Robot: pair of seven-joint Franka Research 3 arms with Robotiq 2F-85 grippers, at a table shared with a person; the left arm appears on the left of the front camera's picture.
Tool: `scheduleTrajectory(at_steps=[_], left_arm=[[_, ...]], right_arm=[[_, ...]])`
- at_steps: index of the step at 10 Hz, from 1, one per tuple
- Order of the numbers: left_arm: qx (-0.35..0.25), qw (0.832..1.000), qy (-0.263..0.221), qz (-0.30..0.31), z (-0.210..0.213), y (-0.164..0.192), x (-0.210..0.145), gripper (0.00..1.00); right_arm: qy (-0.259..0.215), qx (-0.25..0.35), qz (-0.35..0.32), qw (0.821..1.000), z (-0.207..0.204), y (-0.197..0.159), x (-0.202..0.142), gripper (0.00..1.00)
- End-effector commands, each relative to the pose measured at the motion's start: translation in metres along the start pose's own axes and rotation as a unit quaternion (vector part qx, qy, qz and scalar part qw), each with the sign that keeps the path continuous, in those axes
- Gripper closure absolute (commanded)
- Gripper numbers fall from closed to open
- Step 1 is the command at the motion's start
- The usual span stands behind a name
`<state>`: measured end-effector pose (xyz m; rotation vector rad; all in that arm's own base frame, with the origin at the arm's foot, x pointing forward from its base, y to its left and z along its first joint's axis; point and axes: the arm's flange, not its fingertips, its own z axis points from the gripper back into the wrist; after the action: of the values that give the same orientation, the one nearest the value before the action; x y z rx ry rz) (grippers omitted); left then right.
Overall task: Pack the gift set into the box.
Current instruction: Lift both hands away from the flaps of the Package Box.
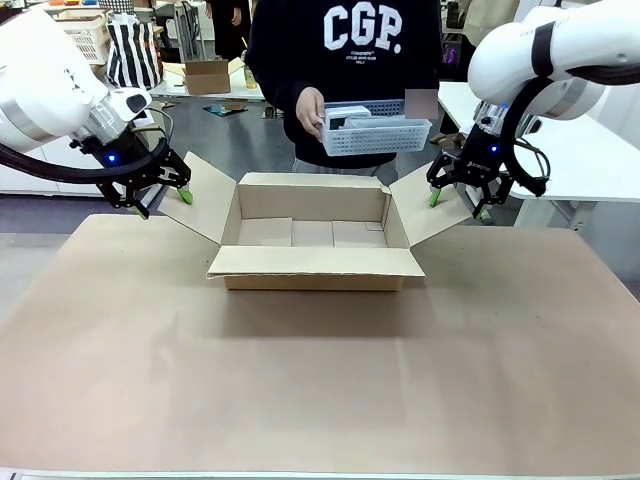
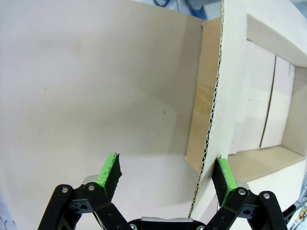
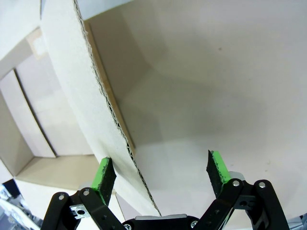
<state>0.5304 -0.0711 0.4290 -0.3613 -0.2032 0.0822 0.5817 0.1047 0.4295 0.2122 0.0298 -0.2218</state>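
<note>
The gift set (image 1: 349,117) lies in the white basket (image 1: 378,137) held by the person (image 1: 345,70); the basket's slotted wall hides all but its top. On the box (image 1: 312,200), the near flap (image 1: 315,262) covers the front strip of the floor, and both wrist views cut the box off. The left arm (image 1: 50,90) and right arm (image 1: 545,55) run off the front view's sides.

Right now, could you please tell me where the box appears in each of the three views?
Front view: the box sits open and centred, flaps spread.
Left wrist view: the box takes the right side, one flap edge running between the fingers of the open left gripper.
Right wrist view: it takes the left side, a flap edge between the fingers of the open right gripper.
Shared landmark: the seams in the box's floor.
</note>
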Motion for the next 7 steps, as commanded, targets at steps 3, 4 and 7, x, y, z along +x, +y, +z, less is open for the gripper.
scheduleTrajectory(at_steps=[3, 4, 7], left_arm=[[0.01, 1.0, -0.004, 0.005, 0.002, -0.0012, -0.0016, 0.0], [0.01, 1.0, -0.004, 0.005, 0.002, -0.0012, -0.0016, 0.0], [0.01, 1.0, -0.004, 0.005, 0.002, -0.0012, -0.0016, 0.0]], right_arm=[[-0.002, -0.011, -0.006, 1.0, 0.0029, 0.0011, 0.0001, 0.0], [-0.002, -0.011, -0.006, 1.0, 0.0029, 0.0011, 0.0001, 0.0], [-0.002, -0.011, -0.006, 1.0, 0.0029, 0.0011, 0.0001, 0.0]])
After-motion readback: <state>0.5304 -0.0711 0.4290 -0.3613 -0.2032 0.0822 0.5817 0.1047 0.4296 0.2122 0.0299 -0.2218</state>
